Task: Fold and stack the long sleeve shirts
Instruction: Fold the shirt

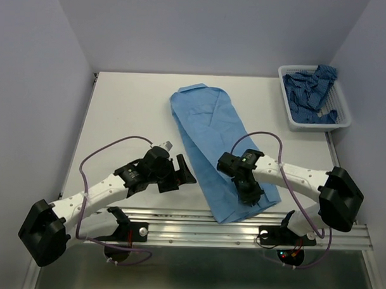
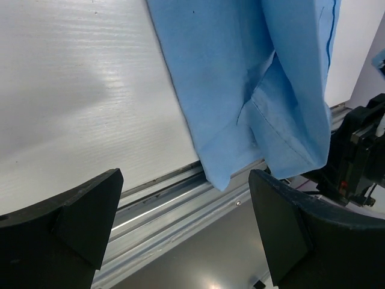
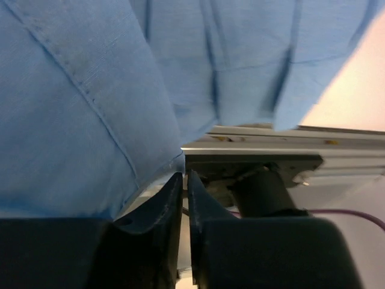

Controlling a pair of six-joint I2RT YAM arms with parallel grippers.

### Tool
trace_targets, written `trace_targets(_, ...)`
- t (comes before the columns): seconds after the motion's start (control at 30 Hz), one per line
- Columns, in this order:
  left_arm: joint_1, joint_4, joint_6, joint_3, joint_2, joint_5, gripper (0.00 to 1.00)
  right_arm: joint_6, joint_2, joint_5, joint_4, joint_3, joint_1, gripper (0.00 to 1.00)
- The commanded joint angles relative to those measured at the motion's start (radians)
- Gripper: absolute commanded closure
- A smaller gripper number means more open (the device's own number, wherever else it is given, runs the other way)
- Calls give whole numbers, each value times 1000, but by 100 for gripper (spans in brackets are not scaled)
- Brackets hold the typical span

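Note:
A plain light-blue long sleeve shirt (image 1: 209, 132) lies on the white table, folded into a long strip. Its near end hangs over the front rail (image 1: 178, 219). A darker patterned shirt (image 1: 312, 91) is crumpled in the white basket (image 1: 317, 126). My left gripper (image 1: 182, 171) hovers just left of the strip's near half, open and empty (image 2: 185, 180), with the shirt's (image 2: 240, 72) hem ahead of it. My right gripper (image 1: 249, 196) sits over the strip's near right corner. Its jaws (image 3: 184, 177) stand a thin slit apart with nothing between them, and the shirt's (image 3: 90, 108) hem brushes the left fingertip.
The basket stands at the table's far right corner. The aluminium rail (image 2: 180, 198) runs along the near edge with the arm mounts on it. Grey walls close in the table on the left, back and right. Purple cables loop beside both arms.

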Motion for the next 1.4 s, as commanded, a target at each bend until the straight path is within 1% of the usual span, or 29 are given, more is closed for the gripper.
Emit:
trace_targets(0.0,5,27,-22,-6,7,-3,1,13,-30,-143,205,-44,10,84)
trace_targets(0.03,5,38,-21,2,16,-3,1,17,-43,-162,284,-49,10,84)
trace_targets(0.1,5,61,-21,14,42,-3,1,25,-62,-197,337,-44,10,84)
trace_targets(0.13,5,93,-16,17,53,1,1,28,-82,-231,369,-44,10,62)
trace_targets(0.17,5,110,-15,22,64,7,1,30,-86,-231,375,-45,10,38)
trace_targets(0.2,5,133,-11,36,88,26,1,42,-93,-236,368,-50,10,28)
trace_targets(0.27,5,137,-2,48,111,30,1,56,-108,-228,357,-59,10,25)
trace_targets(0.33,5,140,5,51,128,30,1,74,-140,-225,360,-56,10,25)
trace_targets(0.4,5,159,10,46,142,30,1,99,-218,-211,397,-53,10,25)
trace_targets(0.43,5,165,12,45,148,32,1,105,-265,-170,414,-61,10,25)
trace_targets(0.57,5,200,21,56,199,52,1,88,-287,-183,513,-90,10,25)
trace_targets(0.6,5,217,25,57,220,63,1,64,-280,-173,568,-114,10,25)
trace_targets(0.67,5,223,28,57,240,72,1,30,-263,-130,610,-134,10,25)
trace_targets(0.77,5,256,41,60,274,87,1,-128,-217,-17,674,-136,10,25)
trace_targets(0.8,5,259,42,59,286,90,1,-157,-215,-6,708,-154,-2,25)
trace_targets(0.83,5,265,44,60,291,95,1,-188,-214,-10,781,-168,-17,25)
trace_targets(0.9,5,271,50,60,300,101,1,-251,-211,-62,834,-185,-54,25)
trace_targets(0.97,5,282,50,57,301,104,1,-276,-208,-117,903,-219,-118,25)
trace_targets(1.07,5,286,45,62,311,95,1,-291,-203,-310,1004,-289,-192,25)
trace_targets(1.13,5,288,45,74,331,78,1,-305,-192,-348,1047,-311,-192,26)
trace_targets(1.17,5,291,48,79,350,70,7,-315,-183,-389,1062,-326,-192,28)
trace_targets(1.2,5,294,50,92,361,46,9,-314,-180,-409,1082,-332,-192,28)
trace_targets(1.23,6,291,51,105,376,35,17,-317,-175,-430,1119,-340,-192,30)
trace_targets(1.27,6,286,59,118,392,26,17,-317,-166,-447,1130,-342,-192,32)
trace_targets(1.3,6,270,70,149,430,2,24,-317,-143,-458,1136,-335,-192,35)
trace_targets(1.37,11,259,82,181,468,-26,26,-322,-119,-467,1144,-329,-192,43)
